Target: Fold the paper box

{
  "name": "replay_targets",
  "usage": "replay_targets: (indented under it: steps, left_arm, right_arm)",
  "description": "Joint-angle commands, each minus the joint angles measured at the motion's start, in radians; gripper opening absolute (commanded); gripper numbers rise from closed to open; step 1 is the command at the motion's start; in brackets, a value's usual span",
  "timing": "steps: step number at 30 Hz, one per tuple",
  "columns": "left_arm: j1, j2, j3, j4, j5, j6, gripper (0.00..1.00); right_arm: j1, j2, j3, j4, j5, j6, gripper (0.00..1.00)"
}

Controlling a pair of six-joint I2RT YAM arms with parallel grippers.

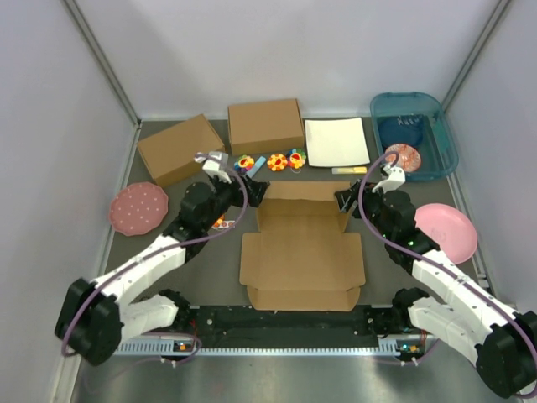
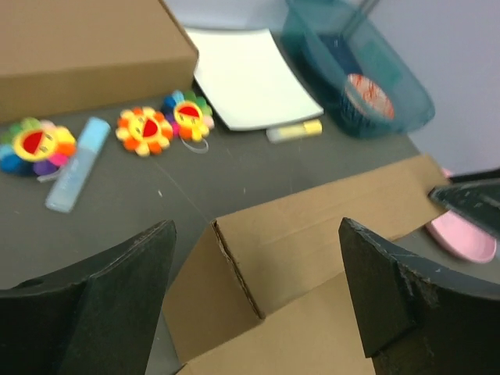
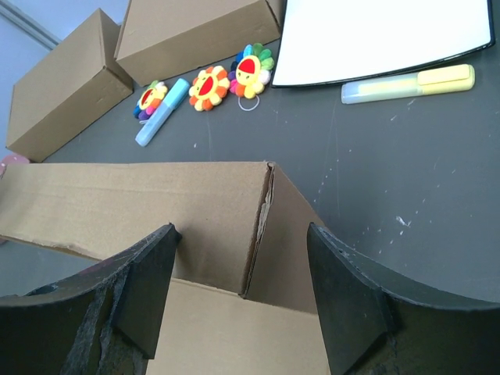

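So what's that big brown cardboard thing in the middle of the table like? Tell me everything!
The plain brown corrugated-cardboard paper box is a cut-out sheet that is only partly folded. Its base and near flaps lie flat on the dark table. Its far wall stands up, with short side flaps bent forward at both corners. The left gripper and right gripper each hang open around one far corner, and neither seems to be squeezing it.

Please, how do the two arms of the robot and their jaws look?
The left arm and right arm have white shells with black joints. A purple cable loops along each. The left gripper and right gripper have black, wedge-shaped jaws with scuffed edges.
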Motion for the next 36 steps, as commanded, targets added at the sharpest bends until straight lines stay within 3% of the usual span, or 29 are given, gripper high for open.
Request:
replay_targets:
  steps: [1, 9, 17, 22, 28, 36]
  left_arm:
    - [0.038, 0.103, 0.049, -0.005, 0.242, -0.023, 0.89]
    - [0.039, 0.158, -0.002, 0.055, 0.239, -0.054, 0.61]
    - [0.039, 0.222, -0.034, 0.063, 0.23, -0.089, 0.44]
    - [0.039, 0.245, -0.061, 0.085, 0.253, -0.095, 0.41]
    - [0.039, 0.255, -0.065, 0.075, 0.258, -0.088, 0.41]
    - [0.039, 0.267, -0.098, 0.083, 0.261, -0.098, 0.39]
  right_arm:
    - [-0.006, 0.017, 0.009, -0.087, -0.006, -0.045, 0.67]
    - [-0.007, 0.018, 0.003, -0.087, -0.01, -0.048, 0.67]
    - [-0.007, -0.014, -0.009, -0.1, -0.01, -0.052, 0.68]
    - [-0.007, -0.057, 0.034, -0.136, 0.0, -0.038, 0.72]
    - [-0.007, 0.001, 0.115, -0.179, 0.002, -0.045, 0.7]
    - [-0.009, 0.004, -0.041, -0.12, 0.039, -0.018, 0.64]
